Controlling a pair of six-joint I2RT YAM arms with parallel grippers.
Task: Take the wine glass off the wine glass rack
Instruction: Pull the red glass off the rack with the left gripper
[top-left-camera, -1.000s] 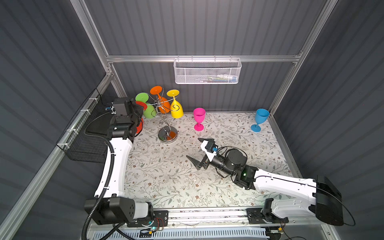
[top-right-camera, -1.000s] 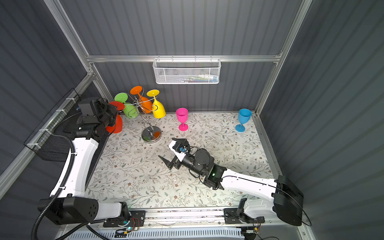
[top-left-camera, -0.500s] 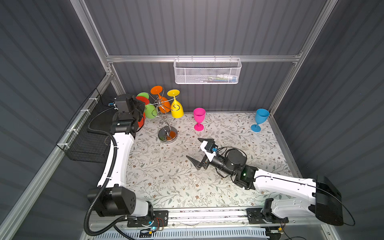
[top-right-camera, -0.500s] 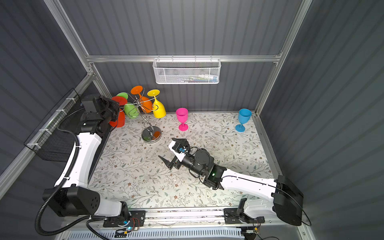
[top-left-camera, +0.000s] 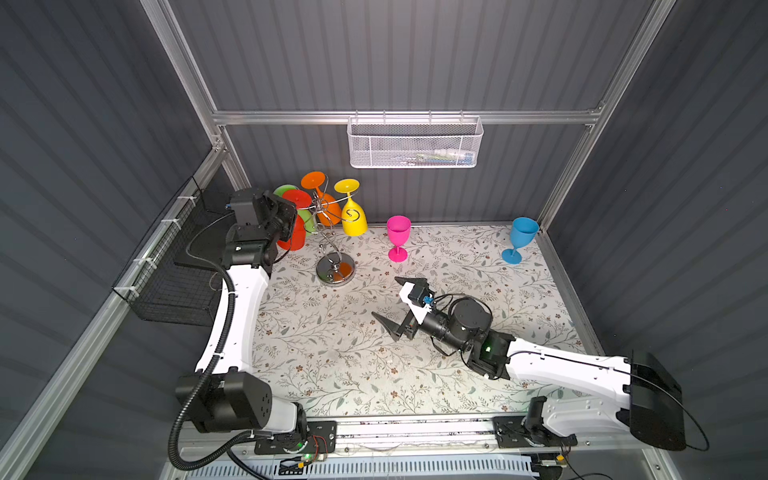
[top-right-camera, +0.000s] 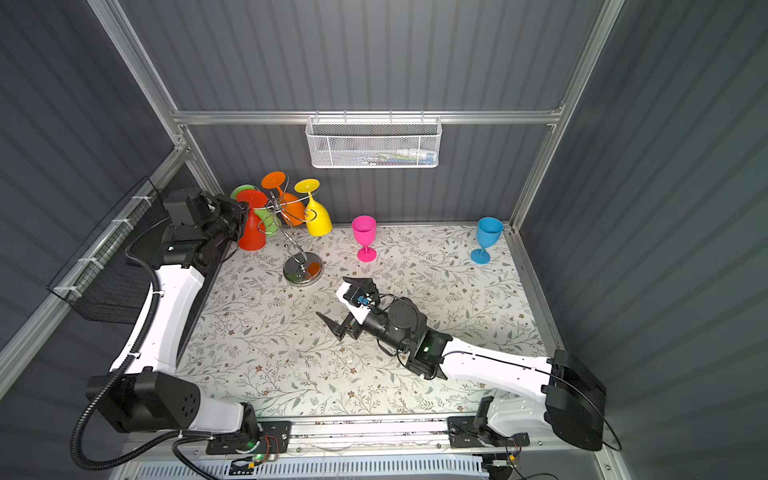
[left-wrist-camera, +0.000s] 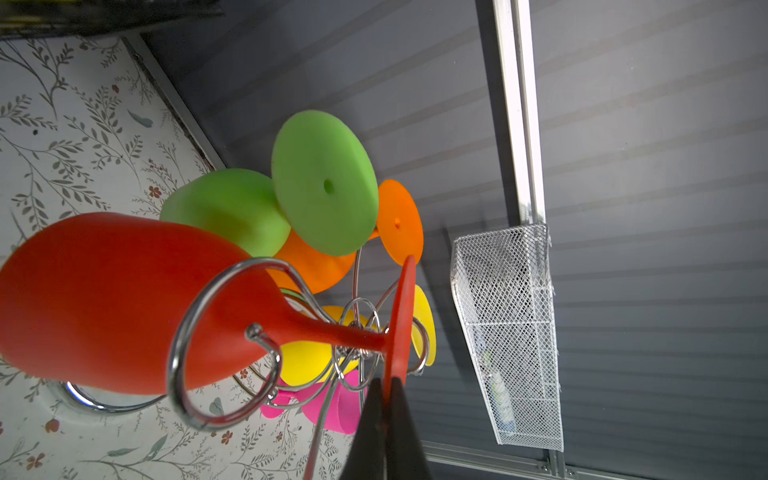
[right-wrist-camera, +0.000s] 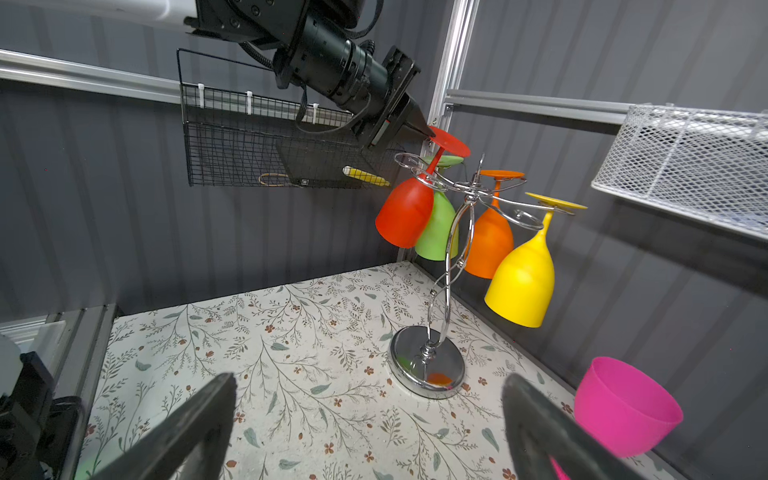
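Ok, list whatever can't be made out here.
- White basket contents: both top views, too small behind the mesh.
- Green glass: both top views, mostly hidden by the red glass.
- Pink glass stem and foot: right wrist view, behind a finger of the right hand.
- Blue glass: outside both wrist views.

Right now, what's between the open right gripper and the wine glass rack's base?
Nothing but bare floral tabletop separates the right gripper from the wine glass rack, seen in the right wrist view and both top views.
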